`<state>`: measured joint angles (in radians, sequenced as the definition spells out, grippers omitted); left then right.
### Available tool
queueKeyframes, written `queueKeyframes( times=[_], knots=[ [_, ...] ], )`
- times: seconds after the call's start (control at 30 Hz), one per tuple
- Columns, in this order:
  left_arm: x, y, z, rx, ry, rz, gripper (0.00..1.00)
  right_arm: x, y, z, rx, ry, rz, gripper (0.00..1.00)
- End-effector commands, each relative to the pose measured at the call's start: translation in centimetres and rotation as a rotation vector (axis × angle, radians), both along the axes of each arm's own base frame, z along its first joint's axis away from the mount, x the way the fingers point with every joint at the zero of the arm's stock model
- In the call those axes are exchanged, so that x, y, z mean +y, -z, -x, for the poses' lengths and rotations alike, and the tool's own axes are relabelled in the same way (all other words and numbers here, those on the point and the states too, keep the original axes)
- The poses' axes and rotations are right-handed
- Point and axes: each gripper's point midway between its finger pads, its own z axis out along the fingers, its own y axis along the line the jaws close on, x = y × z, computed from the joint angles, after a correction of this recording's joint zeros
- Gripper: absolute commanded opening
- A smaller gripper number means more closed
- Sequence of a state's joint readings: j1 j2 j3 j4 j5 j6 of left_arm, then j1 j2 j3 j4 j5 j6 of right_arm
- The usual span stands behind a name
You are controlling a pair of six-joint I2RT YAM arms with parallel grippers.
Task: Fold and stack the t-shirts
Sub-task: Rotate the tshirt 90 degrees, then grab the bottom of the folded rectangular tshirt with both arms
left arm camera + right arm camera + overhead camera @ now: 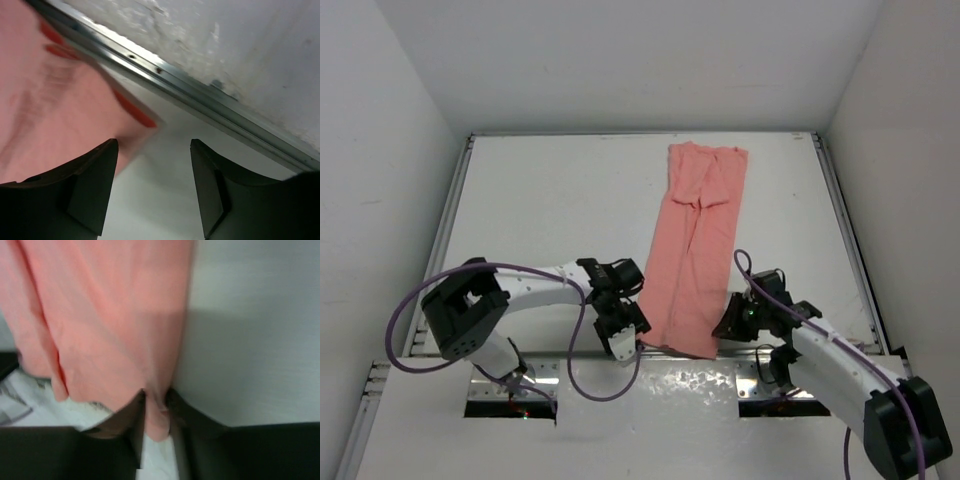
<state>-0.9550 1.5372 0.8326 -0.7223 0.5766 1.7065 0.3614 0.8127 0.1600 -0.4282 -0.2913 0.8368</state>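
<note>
The salmon t-shirt (695,250) lies as a long narrow strip on the white table, running from the far edge to the near edge. My left gripper (627,336) sits at the strip's near left corner. In the left wrist view it (152,190) is open over bare table, with the t-shirt (50,100) just beside its left finger and nothing between the jaws. My right gripper (728,325) is at the near right corner. In the right wrist view its (156,407) jaws stand narrow, with the t-shirt's (110,315) corner loose between them.
A metal rail (200,95) runs along the table's near edge, just beyond the left gripper. White walls (400,150) enclose the table on the left, back and right. Purple cables (590,370) loop from both arms near the bases.
</note>
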Motion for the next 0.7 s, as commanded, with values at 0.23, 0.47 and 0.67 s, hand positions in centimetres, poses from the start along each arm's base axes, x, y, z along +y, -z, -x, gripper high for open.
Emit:
queueKeyframes(
  times=[0.23, 0.47, 0.67],
  knots=[
    [-0.4, 2.4, 0.2, -0.067, 0.152, 0.032, 0.59, -1.5, 0.4, 3.1, 0.044, -0.215, 0.08, 0.56],
    [-2.1, 2.8, -0.3, -0.07, 0.067, 0.065, 0.39, -0.9, 1.2, 4.0, 0.081, -0.195, 0.029, 0.52],
    [-3.6, 2.4, -0.6, -0.036, 0.013, 0.082, 0.03, 0.5, 0.9, 3.3, 0.081, -0.134, -0.054, 0.44]
  ],
)
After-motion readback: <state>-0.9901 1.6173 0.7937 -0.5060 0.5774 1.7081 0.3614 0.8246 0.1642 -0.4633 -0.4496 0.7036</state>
